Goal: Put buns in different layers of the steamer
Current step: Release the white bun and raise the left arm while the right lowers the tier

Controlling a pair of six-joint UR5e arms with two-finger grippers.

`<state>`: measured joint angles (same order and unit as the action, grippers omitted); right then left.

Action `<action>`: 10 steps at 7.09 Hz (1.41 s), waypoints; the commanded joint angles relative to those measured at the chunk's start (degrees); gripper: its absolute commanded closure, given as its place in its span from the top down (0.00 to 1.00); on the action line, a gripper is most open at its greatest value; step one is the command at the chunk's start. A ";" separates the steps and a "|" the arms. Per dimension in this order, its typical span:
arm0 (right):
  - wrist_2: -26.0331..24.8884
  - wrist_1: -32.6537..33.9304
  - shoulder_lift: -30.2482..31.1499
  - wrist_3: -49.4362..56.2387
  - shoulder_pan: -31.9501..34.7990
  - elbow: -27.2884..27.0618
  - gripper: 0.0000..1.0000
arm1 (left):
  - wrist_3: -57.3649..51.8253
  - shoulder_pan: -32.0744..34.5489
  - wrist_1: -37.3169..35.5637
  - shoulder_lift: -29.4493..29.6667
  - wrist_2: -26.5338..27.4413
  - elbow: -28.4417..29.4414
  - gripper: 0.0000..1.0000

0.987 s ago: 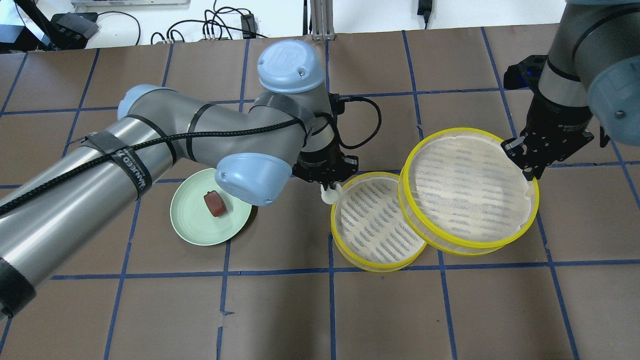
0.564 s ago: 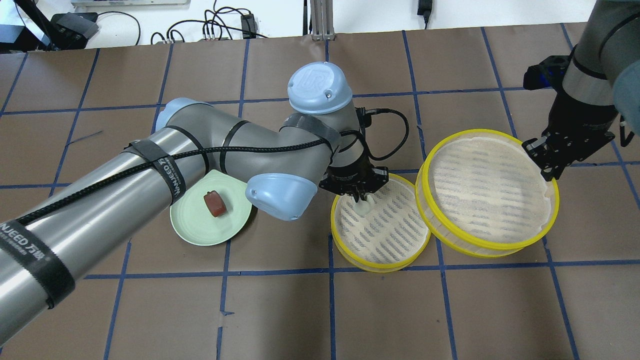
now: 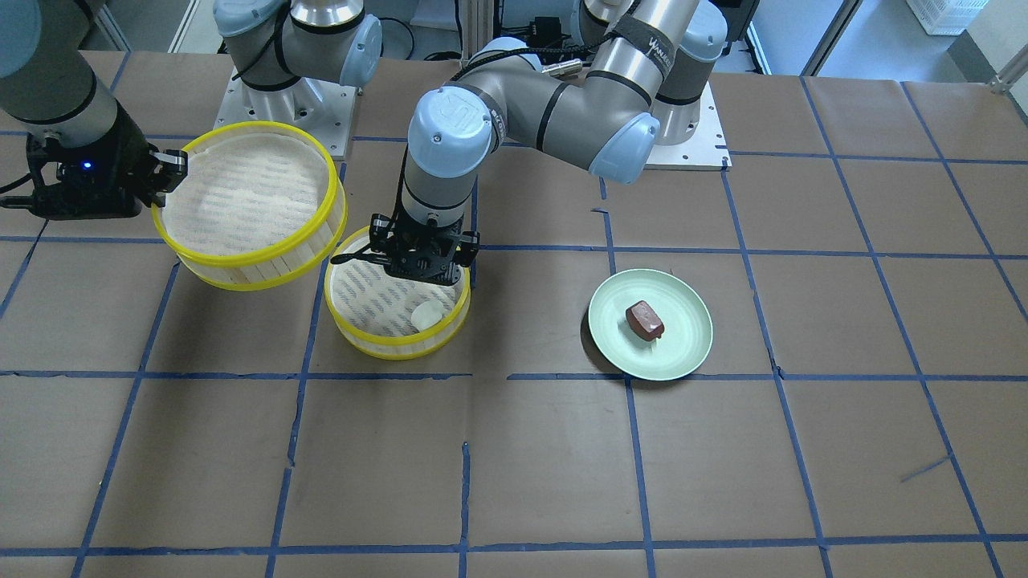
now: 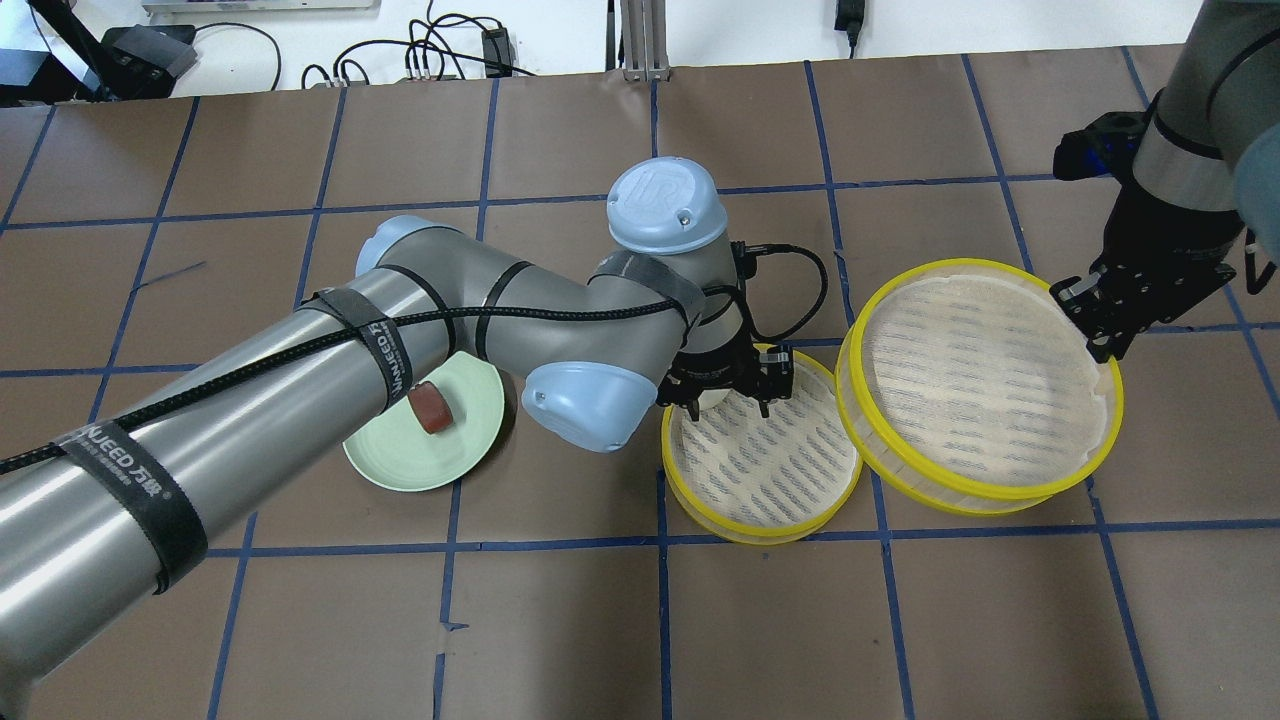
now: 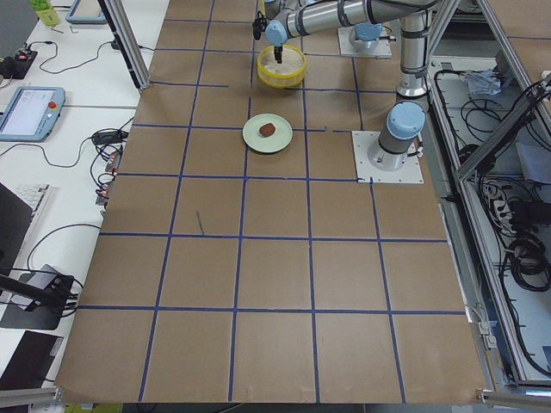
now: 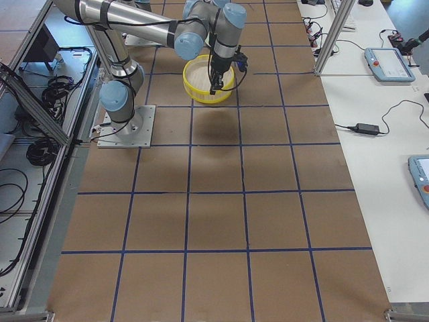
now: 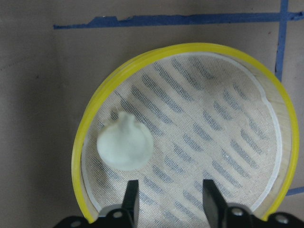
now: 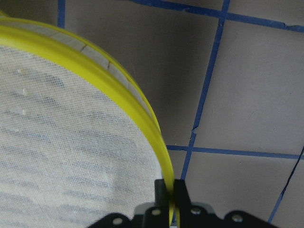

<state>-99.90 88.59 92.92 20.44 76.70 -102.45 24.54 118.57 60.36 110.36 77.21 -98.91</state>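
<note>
- Left gripper (image 7: 169, 186) jaws spread wide and holding nothing; it hangs just above the lower steamer tray (image 7: 190, 49), fingers pointing down into it.
- White bun (image 7: 125, 147) lies free on that tray's slotted floor, close to the wall on the plate side. It sits just ahead of one finger with a clear gap, no contact.
- Lower steamer tray sits flat on the table.
- Right gripper (image 8: 170, 192) is clamped on the yellow rim of the upper steamer tray (image 3: 241, 261), one finger inside the wall and one outside.
- Upper steamer tray is lifted off the table and tilted. It hangs right beside the lower one, with its near edge overlapping the lower rim in the overhead view. Nothing on its floor.
- Reddish-brown bun (image 3: 645, 319) lies on the pale green plate (image 3: 683, 341), well apart from both trays on the left arm's side.
</note>
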 commanded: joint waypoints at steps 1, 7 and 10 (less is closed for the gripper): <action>0.93 0.00 0.15 -2.58 0.20 -0.73 0.03 | -2.20 -0.87 0.45 -2.33 3.71 1.96 1.00; 7.44 8.85 -2.03 -24.26 12.56 -5.20 0.03 | -36.54 -20.64 14.61 -10.16 16.02 2.06 1.00; 6.57 12.39 -5.20 -25.89 14.62 -7.14 0.03 | -38.60 -22.59 14.52 -9.55 16.05 1.97 1.00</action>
<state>-92.72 100.21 88.59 -4.92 90.71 -108.63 -13.27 96.50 74.93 100.42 93.19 -96.89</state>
